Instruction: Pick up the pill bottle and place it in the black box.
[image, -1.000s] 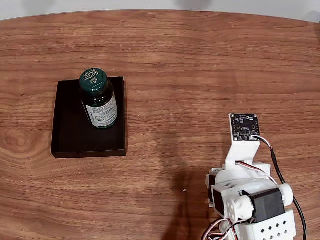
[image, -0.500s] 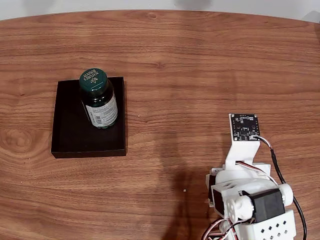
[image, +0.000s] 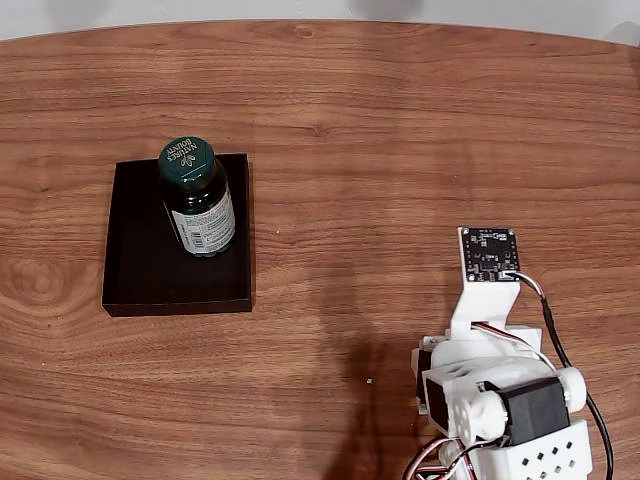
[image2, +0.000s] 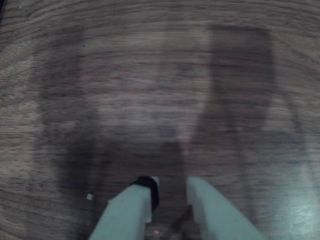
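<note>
Fingers: two pale fingers (image2: 131, 212) are entering the wrist view from about 6 o'clock, a narrow gap showing between their tips and nothing lying in it; they are holding no object, and the blur is preventing a verdict on whether they are parted or nearly closed.
Gripper: the gripper (image2: 170, 192) is pointing down at bare wood grain, with its own shadow falling across the bench.
Arm: the arm (image: 500, 400) is sitting folded at roughly 5 o'clock in the fixed view, well apart from the task objects.
Pill bottle: the pill bottle (image: 197, 200) is standing upright, green cap uppermost, label facing the camera, at about 9 o'clock in the fixed view.
Black box: the black box (image: 140, 265) is lying flat on the bench (image: 400, 130); the bottle is resting inside it, toward the box's 1 o'clock corner, just beside the right wall.
Step in hand: judged from the present layout, placement is already reading as achieved, and the arm is sitting in a rest posture.
Next move: no further carry is appearing necessary; any move is calling only for keeping the arm away from the box so the bottle is not toppled.
Risk: bottle is tall against low walls, so a nudge could tip it out.
</note>
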